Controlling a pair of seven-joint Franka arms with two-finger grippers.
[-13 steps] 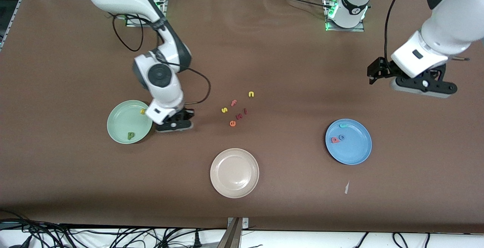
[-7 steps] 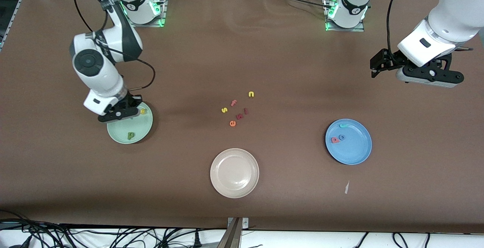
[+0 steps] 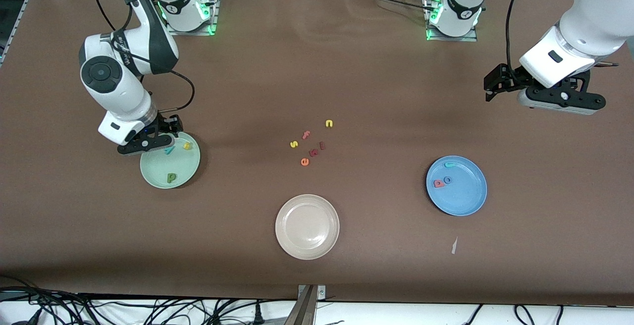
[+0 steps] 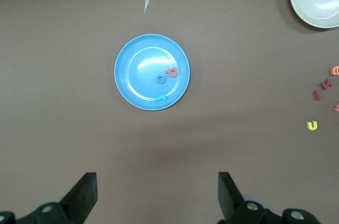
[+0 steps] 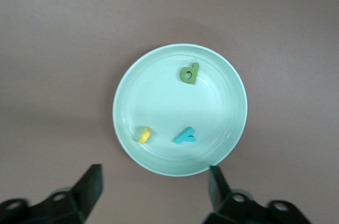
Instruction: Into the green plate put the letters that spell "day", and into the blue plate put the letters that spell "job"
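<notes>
Right gripper (image 3: 147,142) hangs over rim of green plate (image 3: 158,175), jaws spread and empty. Plate holds all 3 letters of "day": green "d" (image 3: 171,178), yellow "a" (image 3: 187,145), teal "y" (image 3: 170,150). Blue plate (image 3: 468,201), toward left arm's end of counter, carries "j" (image 3: 449,165), "o" (image 3: 448,180), "b" (image 3: 438,184). Left gripper (image 3: 559,101) waits high, jaws wide, empty. Sorting looks complete.

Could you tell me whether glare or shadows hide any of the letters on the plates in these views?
Left wrist view: a bright sheen on the blue plate, but its three letters stay readable. Right wrist view: even light on the green plate; the teal y casts little shadow. Front view: the right gripper shades that plate's rim without covering a letter.
</notes>
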